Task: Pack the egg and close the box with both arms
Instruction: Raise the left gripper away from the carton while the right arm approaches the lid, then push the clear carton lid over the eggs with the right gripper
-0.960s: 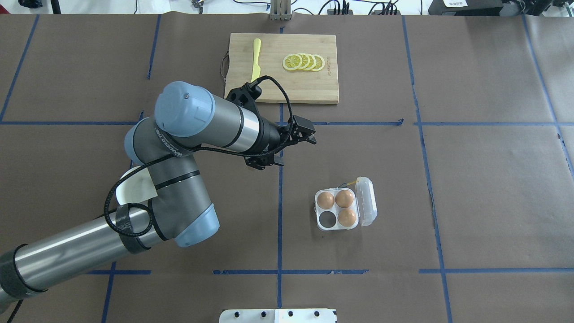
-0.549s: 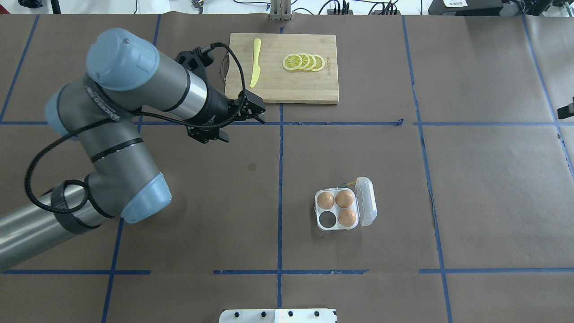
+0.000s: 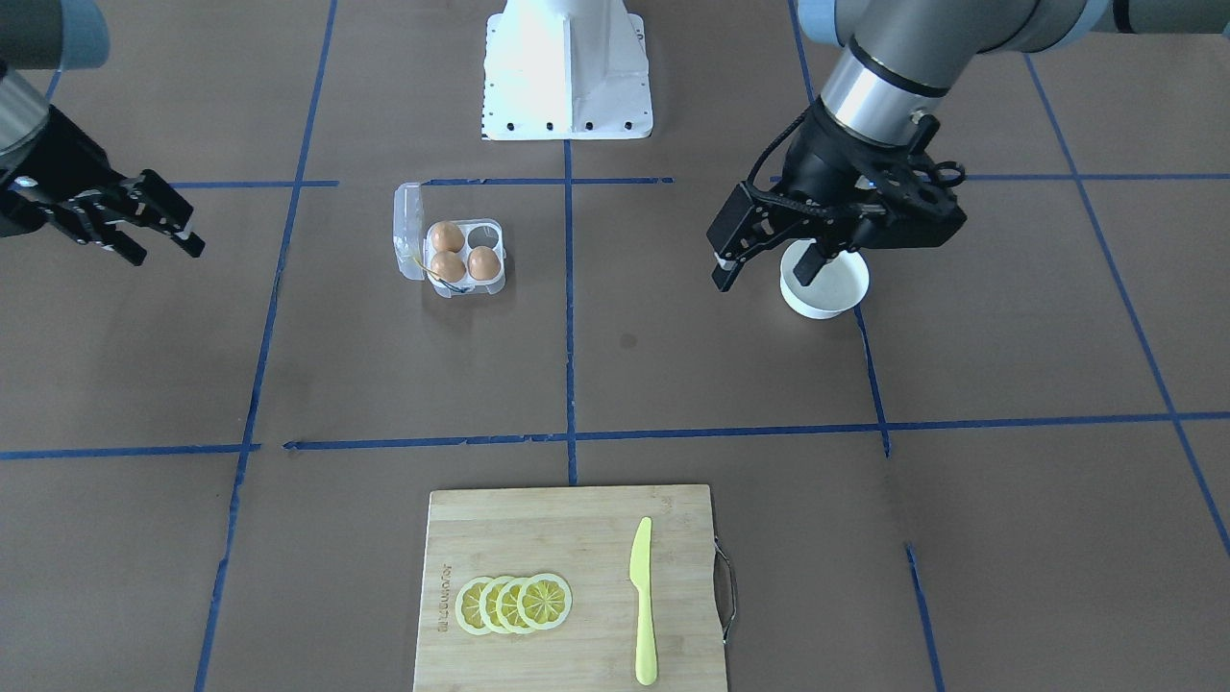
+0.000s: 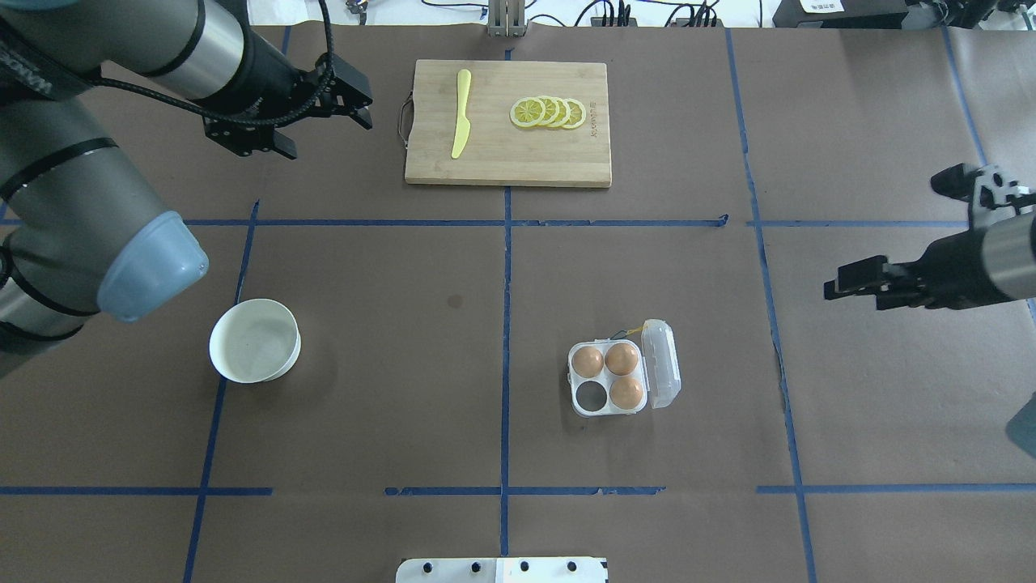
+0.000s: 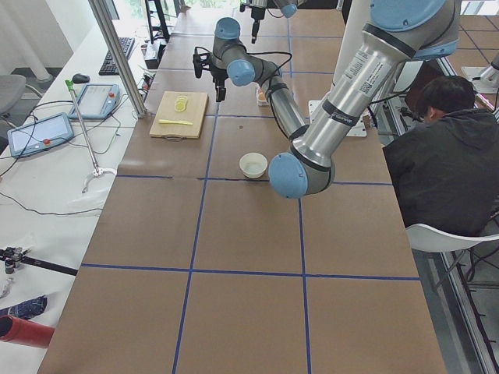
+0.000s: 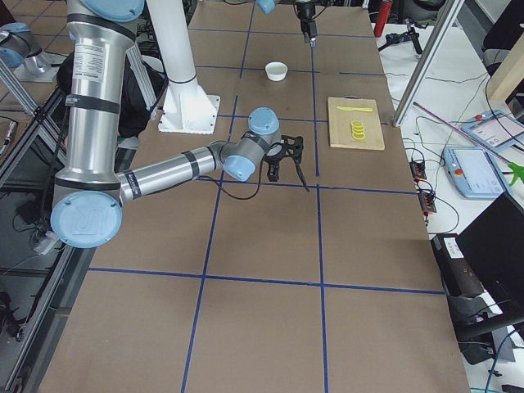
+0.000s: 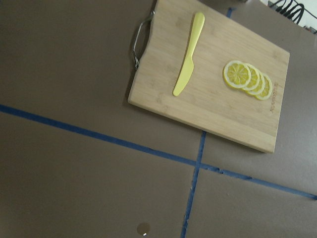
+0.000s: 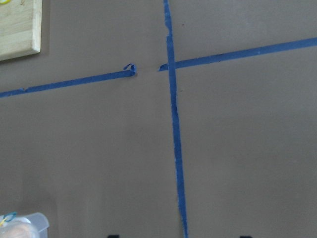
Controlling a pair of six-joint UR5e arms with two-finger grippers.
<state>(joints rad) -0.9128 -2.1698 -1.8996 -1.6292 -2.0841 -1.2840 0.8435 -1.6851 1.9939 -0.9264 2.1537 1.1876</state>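
Clear box [image 4: 662, 374] hinged open, three eggs [image 4: 622, 358] inside

The overhead view looks forward and down over the table [image 4: 388, 405], with the cutting board [image 4: 502, 158] at top centre and the box [image 4: 662, 372] lower right of centre. The front-facing view looks steeply back from the opposite side, the same board at the bottom and the white base [image 3: 566, 72] at the top. Two side views look along the table from its ends, high and far off, both catching the white bowl [image 5: 253, 164]. The left wrist view hangs close over the board; the right wrist view sits closer still over crossed blue tape [image 8: 174, 129], a board corner at upper left
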